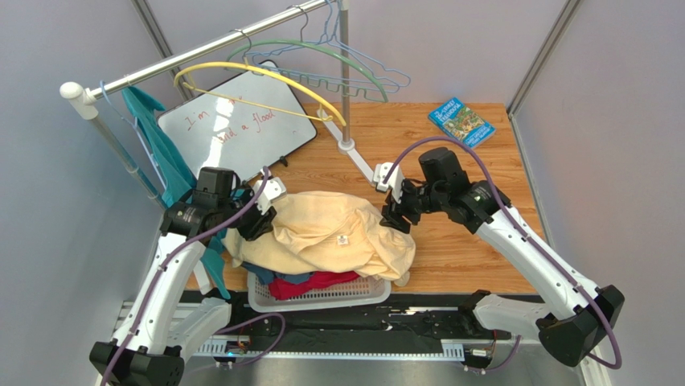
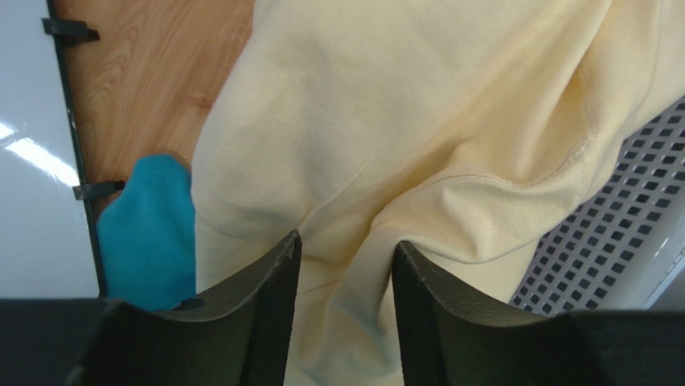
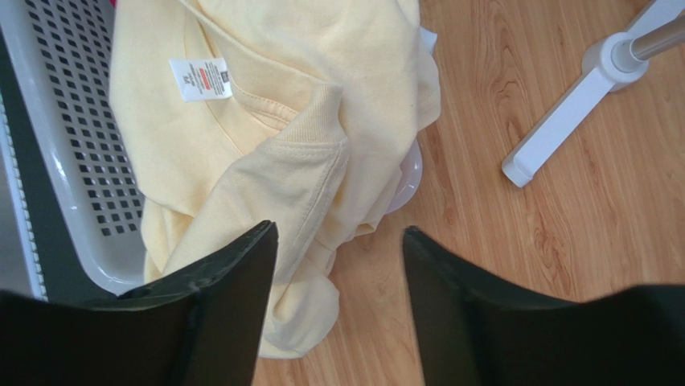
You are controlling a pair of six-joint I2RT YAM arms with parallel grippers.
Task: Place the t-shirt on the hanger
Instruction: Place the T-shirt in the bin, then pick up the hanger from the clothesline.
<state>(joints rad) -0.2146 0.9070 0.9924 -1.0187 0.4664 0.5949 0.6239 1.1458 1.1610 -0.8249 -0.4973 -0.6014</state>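
The cream-yellow t-shirt (image 1: 326, 233) lies crumpled over a white basket (image 1: 321, 293), its white neck label facing up (image 3: 203, 78). The yellow hanger (image 1: 257, 87) hangs on the rack rail at the back, apart from both grippers. My left gripper (image 1: 259, 215) is at the shirt's left edge. In the left wrist view it (image 2: 346, 241) is open, with a fold of the t-shirt (image 2: 418, 121) between its fingers. My right gripper (image 1: 396, 213) is open and empty at the shirt's right edge. In the right wrist view it (image 3: 338, 233) is over bare wood beside the shirt's ribbed collar (image 3: 309, 133).
The clothes rack's pole and white foot (image 1: 347, 145) stand behind the shirt. A pale green hanger (image 1: 321, 50) and light blue hangers share the rail. A teal garment (image 1: 161, 153) hangs at the left. A whiteboard (image 1: 233, 121) and a book (image 1: 461, 121) lie on the wooden table (image 1: 466, 241). Red and blue clothes fill the basket.
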